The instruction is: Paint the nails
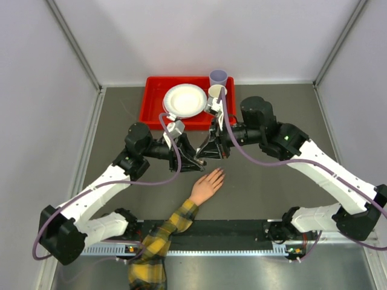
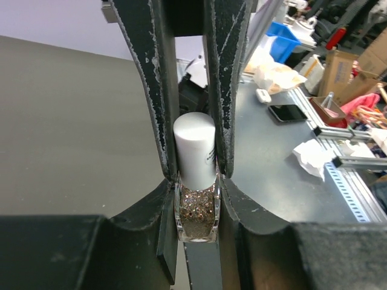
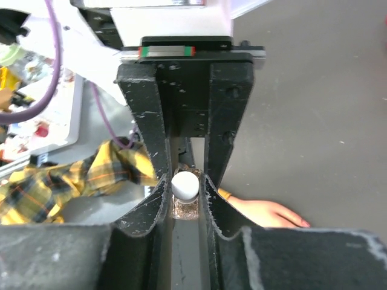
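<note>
While the overhead view is small, the nails seem to tip the mannequin hand at centre frame. From the left wrist, the left gripper clenches a glitter polish bottle mid-frame; from the right wrist, the right gripper clamps its white cap.

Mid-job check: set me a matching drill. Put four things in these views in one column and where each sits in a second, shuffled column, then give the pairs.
1. small clear glitter-filled bottle with white cap
2. round white plate
3. pale peach mannequin hand
4. lilac plastic cup

A. flat on the grey table, on the near side of the grippers
B. inside the red plastic tray
C. clamped between the left gripper and the right gripper
D. at the tray's far right corner

Pairs: 1-C, 2-B, 3-A, 4-D
</note>
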Tool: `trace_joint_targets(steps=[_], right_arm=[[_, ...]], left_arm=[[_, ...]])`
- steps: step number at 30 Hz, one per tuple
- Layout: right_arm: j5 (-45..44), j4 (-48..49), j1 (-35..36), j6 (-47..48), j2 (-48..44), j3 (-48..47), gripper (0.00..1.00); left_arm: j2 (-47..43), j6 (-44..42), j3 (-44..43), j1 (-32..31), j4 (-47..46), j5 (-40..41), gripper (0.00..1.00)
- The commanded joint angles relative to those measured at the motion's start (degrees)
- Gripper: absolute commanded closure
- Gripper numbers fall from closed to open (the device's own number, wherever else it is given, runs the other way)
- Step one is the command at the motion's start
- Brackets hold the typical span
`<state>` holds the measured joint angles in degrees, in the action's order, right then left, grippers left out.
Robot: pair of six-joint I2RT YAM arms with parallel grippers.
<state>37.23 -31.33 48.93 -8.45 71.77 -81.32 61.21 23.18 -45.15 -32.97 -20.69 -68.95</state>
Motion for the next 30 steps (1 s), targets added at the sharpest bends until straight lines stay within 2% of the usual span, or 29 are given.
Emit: trace_joint_targets(steps=[1, 2, 4, 5, 6, 7, 8, 9, 11, 16, 18, 22, 26, 30], right_arm=[[-2.76, 2.68, 0.03, -1.57, -0.31, -0.34, 1.0], [-5.39, 3.03, 1.33, -1.92, -0.57, 0.36, 1.0], [-18.19, 3.82, 4.23, -3.06, -1.28, 2.56, 1.0], [-25.04, 4.0, 10.16, -3.41, -1.37, 2.92, 1.0], [-42.85, 3.74, 13.18, -5.77, -1.11, 3.09, 1.0], [-51.04, 3.47, 16.0, -8.14, -0.49, 3.27, 1.0], [-57.73, 0.86, 17.85, -11.47, 1.51, 2.75, 1.0], [-67.37, -0.99, 21.09, -18.64, 3.1, 1.96, 1.0], [-75.25, -6.34, 23.05, -26.83, 7.04, -0.94, 1.0], [-72.13, -5.32, 24.2, -28.56, 7.51, -2.09, 1.0], [-70.29, -4.97, 24.02, -27.15, 6.55, -2.61, 0.95], [-64.58, -3.74, 23.23, -21.71, 4.09, -3.58, 0.73], [-53.89, -4.88, 20.25, -14.69, 0.14, -4.64, 0.45], [-37.52, -4.44, 14.81, -9.31, -4.96, -3.07, 0.39]], left_arm=[[-1.79, -9.17, -2.93, 0.1, 7.29, 10.57, 1.0], [-2.41, -10.68, -3.37, 0.1, 9.16, 12.76, 1.0], [-3.46, -13.67, -3.63, 0.1, 12.84, 20.56, 1.0], [-4.95, -14.12, -3.29, 0.1, 13.13, 23.22, 1.0], [-5.74, -14.47, -3.02, 0.01, 13.04, 25.77, 1.0], [-6.45, -14.83, -2.5, 0.1, 13.13, 30.93, 1.0], [-7.76, -15.18, -1.88, 0.1, 13.13, 32.46, 1.0], [-8.29, -15.62, -1.79, 0.19, 13.48, 33.69, 1.0], [-9.52, -16.23, -1.35, 0.19, 13.22, 35.37, 1.0], [-9.62, -16.15, -1.17, 0.1, 12.87, 34.41, 1.0], [-9.36, -16.15, -1.26, 0.19, 12.69, 32.92, 1.0], [-8.74, -15.97, -1.52, 0.19, 12.08, 28.7, 1.0], [-8.04, -15.1, -1.44, 0.1, 10.5, 22.65, 1.0], [-6.55, -11.5, -1.35, 0.19, 7.51, 16.05, 1.0]])
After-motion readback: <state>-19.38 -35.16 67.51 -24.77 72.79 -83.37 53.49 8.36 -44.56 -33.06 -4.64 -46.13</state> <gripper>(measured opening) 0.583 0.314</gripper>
